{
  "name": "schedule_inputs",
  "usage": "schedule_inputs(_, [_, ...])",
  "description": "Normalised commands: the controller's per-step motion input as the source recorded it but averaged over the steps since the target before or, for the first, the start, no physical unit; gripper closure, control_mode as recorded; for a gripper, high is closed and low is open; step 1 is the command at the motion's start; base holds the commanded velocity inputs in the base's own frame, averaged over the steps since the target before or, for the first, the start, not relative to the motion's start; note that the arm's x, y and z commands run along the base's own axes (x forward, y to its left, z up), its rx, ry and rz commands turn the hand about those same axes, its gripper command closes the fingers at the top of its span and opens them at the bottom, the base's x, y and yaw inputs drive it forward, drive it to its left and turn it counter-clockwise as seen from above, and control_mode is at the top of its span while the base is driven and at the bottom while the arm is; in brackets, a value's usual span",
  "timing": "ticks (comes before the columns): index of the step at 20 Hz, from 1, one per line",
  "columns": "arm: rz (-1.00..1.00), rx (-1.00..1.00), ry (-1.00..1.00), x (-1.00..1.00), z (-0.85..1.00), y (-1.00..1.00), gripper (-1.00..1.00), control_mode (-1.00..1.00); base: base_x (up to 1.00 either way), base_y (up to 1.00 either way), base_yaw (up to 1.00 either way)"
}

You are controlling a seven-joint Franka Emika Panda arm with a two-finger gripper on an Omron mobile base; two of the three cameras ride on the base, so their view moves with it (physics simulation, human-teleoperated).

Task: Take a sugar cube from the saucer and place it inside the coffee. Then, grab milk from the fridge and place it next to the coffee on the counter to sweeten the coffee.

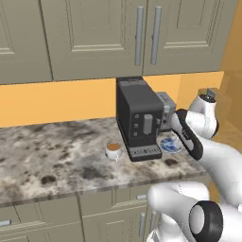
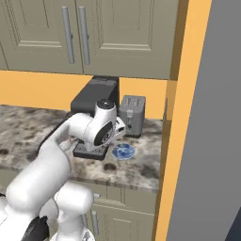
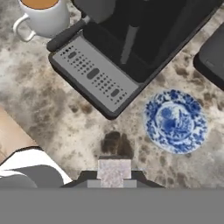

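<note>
Gripping a pale sugar cube between the two dark finger tips, the jaws are closed on it above the worktop, near its front edge. The saucer, a round blue-and-white plate, lies flat and bare on the stone just beyond the cube and slightly to one side, not touching it. The black coffee machine stands beside the saucer, with its perforated grey drip tray facing the front edge. The coffee, a white cup with brown liquid at the top, sits on the worktop at the far side of the machine from the saucer, close to the tray corner. A grey toaster stands behind the saucer near the back wall.
</note>
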Motion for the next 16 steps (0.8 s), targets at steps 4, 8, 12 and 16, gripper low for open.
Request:
schedule_inputs(4, [-0.01,-0.08,0.00,-0.80,0.94,0.99,1.00,-1.00,0.00,0.00,0.00])
schedule_inputs(8, [0.00,-0.11,0.03,-0.58,0.60,1.00,1.00,-1.00,0.00,0.00,0.00])
schedule_inputs(12, [-0.01,-0.10,0.07,-0.06,0.24,1.00,1.00,-1.00,0.00,0.00,0.00])
schedule_inputs(16, [0.00,-0.01,0.19,0.41,0.02,1.00,1.00,-1.00,0.00,0.00,0.00])
